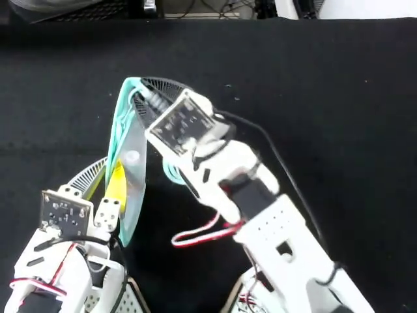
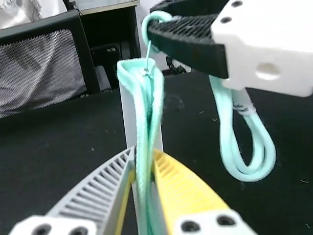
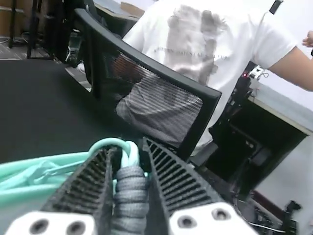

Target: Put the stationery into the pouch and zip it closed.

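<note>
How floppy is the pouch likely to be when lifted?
Probably floppy: the pouch looks thin and translucent, pinched flat in the left gripper. Likely light, as the right gripper holds one end by the pull cord. That cord hangs limp, so may swing.

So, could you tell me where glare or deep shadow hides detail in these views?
High view: the black table swallows shadows, the white arms glare, and the pouch has a pale sheen. Left wrist view: the right tool has a bright, flat white body above its cord. Right wrist view: the back wall is very bright.
</note>
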Motion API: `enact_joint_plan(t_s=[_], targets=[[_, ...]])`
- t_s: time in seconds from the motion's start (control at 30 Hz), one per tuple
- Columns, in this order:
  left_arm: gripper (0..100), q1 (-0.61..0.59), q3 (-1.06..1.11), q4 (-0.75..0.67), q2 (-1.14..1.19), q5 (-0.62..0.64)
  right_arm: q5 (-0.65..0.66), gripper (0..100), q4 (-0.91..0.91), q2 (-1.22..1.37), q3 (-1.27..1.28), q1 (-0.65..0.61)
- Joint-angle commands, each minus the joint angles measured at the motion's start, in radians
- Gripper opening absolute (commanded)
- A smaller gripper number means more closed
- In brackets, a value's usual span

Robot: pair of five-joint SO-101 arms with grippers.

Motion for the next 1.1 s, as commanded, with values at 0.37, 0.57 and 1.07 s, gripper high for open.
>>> enact_joint_plan(t_s=[0.37, 0.57, 1.07], targets=[[3, 0.005, -0.025, 0.018, -0.006, -0.002, -0.198, 1.2, -0.143, 0.377, -0.203, 0.396], [3, 0.005, -0.025, 0.018, -0.006, -0.002, -0.216, 1.2, -0.141, 0.526, -0.282, 0.423], [3, -0.002, -0.025, 0.017, -0.003, -0.037, -0.216, 9.5, 0.29, 0.334, -0.386, 0.35]])
